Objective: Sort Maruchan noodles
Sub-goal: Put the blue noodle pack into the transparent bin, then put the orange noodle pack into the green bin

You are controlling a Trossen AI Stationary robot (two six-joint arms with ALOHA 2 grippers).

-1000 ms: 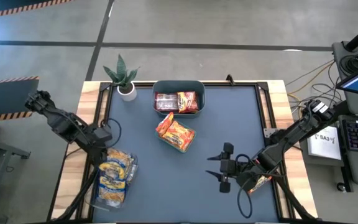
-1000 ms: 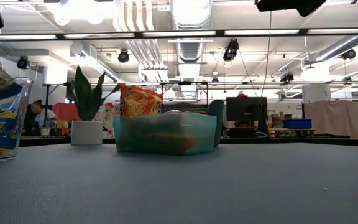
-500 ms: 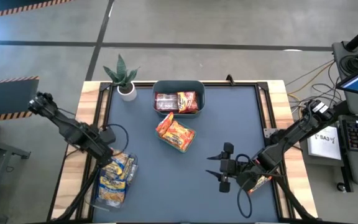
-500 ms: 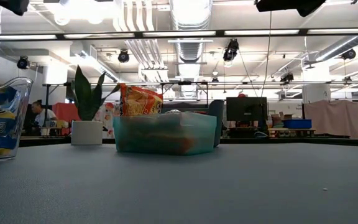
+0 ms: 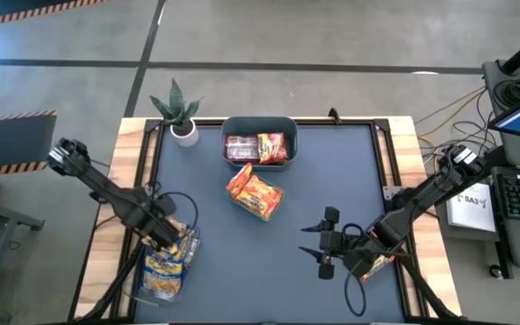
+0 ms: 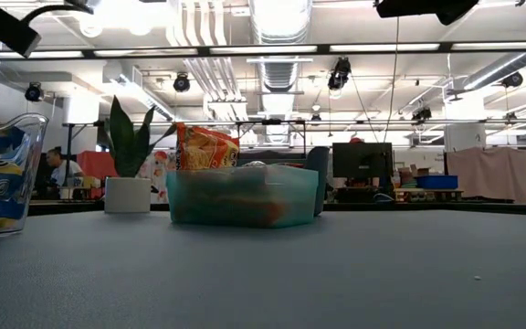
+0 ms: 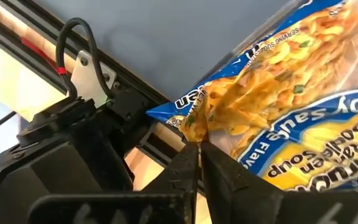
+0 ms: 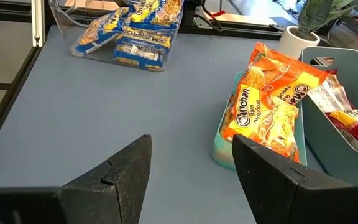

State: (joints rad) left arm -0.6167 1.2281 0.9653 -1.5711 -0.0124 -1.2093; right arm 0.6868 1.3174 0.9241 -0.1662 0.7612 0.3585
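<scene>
A clear tub [image 5: 143,287] at the near left holds yellow-and-blue noodle packets [image 5: 162,266]. My left gripper [image 5: 168,238] points steeply down into it and is shut on the top packet [image 7: 278,124]. Orange-red packets [image 5: 255,191] lie on a small green tray [image 8: 219,152] at mid-table. A grey-teal tub [image 5: 260,125] at the far edge holds dark red-and-white packets [image 5: 242,147] and an orange-red one [image 5: 274,145]. My right gripper [image 5: 321,244] hangs open at the near right, holding nothing. My left gripper pinches a crumpled edge of the top yellow-and-blue packet [image 7: 197,127] between its two fingertips [image 7: 219,168]. It comes from above, pointing steeply down. The film gathers into creases at the tips. The rest of the packet lies on the others in the clear tub.
A potted plant [image 5: 179,108] stands at the far left corner beside the grey-teal tub. Bare blue-grey tabletop [image 5: 332,181] stretches between the tubs and my right gripper. The table's black frame rail [image 7: 129,106] runs close beside the clear tub.
My left gripper has gone down and toward the table's near edge, tipping steeper, onto the packets in the clear tub. A yellow packet that stood above the tub's rim in the low view has sunk level with the others.
</scene>
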